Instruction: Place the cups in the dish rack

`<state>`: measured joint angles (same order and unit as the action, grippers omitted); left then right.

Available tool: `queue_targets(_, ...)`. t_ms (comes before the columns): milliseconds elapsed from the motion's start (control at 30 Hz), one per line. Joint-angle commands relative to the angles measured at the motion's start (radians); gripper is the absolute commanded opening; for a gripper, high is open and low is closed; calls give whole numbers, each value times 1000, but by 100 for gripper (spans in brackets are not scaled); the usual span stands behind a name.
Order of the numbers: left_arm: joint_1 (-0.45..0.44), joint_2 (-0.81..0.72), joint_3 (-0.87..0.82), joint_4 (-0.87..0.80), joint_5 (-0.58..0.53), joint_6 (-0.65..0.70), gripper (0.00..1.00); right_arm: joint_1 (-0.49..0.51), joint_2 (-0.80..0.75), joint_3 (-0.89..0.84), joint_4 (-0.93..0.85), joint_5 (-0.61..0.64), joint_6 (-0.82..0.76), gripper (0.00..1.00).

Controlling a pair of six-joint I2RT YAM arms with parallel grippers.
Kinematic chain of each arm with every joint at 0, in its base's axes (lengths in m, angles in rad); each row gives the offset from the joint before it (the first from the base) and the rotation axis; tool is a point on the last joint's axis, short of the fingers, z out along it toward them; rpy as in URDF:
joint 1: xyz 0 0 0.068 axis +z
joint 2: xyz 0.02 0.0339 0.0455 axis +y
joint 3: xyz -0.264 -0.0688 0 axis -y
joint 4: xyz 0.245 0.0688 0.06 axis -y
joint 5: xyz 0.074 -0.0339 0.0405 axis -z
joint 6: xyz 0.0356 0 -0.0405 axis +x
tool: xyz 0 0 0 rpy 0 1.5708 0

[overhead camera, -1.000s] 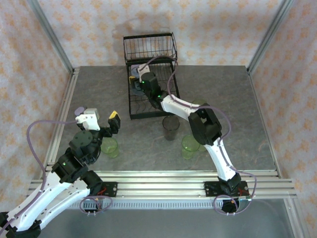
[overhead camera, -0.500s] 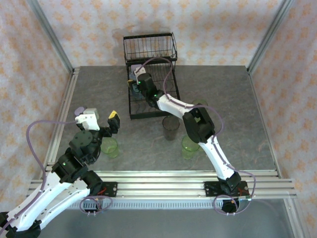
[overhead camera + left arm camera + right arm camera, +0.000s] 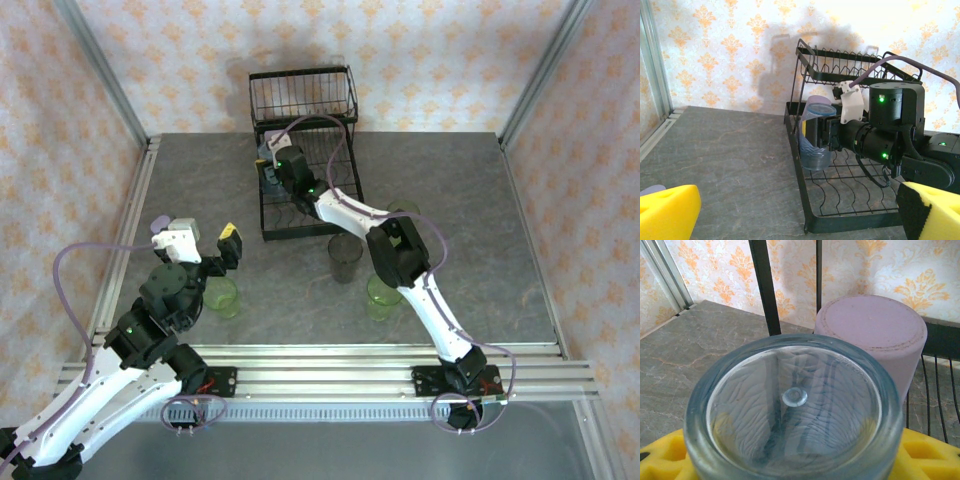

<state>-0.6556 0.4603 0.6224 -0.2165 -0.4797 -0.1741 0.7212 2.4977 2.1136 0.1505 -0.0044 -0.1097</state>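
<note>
Seen from above, the dish rack (image 3: 340, 180) stands at the far middle of the table (image 3: 480, 220). The right arm stretches into it, and the right fingers (image 3: 268, 160) sit at the rack's left side, below the raised basket. The left fingers (image 3: 229, 235) are spread wide over the near left of the table, above a green cup (image 3: 222, 297). A dark grey cup (image 3: 346, 258) and a second green cup (image 3: 380, 296) stand on the table just in front of the rack.

In the left wrist view, the left fingers (image 3: 665, 212) are far apart with nothing between them. Ahead, the right fingers (image 3: 812, 131) grip a light blue cup (image 3: 815, 155) at the left edge of the dish rack (image 3: 860, 65), over the tray.

In the right wrist view, the light blue cup (image 3: 792, 405) has its base toward the camera and is clamped between the right fingers (image 3: 927, 455). An upturned lavender cup (image 3: 875, 335) stands just behind it, among the rack's wires.
</note>
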Motion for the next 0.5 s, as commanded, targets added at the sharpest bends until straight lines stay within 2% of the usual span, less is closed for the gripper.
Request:
queue_targets(0, -4, -12, 23, 3, -24, 14, 99, 1, -7, 25, -6, -4, 6, 59)
queue_targets(100, -4, -14, 25, -11, -24, 2, 99, 1, -39, 10, -11, 6, 10, 74)
queue_targets(233, -4, -23, 28, -45, -21, -17, 99, 2, -88, -30, -1, 15, 9, 88)
queue_targets(467, -4, -52, 27, -64, -26, -40, 99, 2, -166, -85, 4, 18, 29, 98)
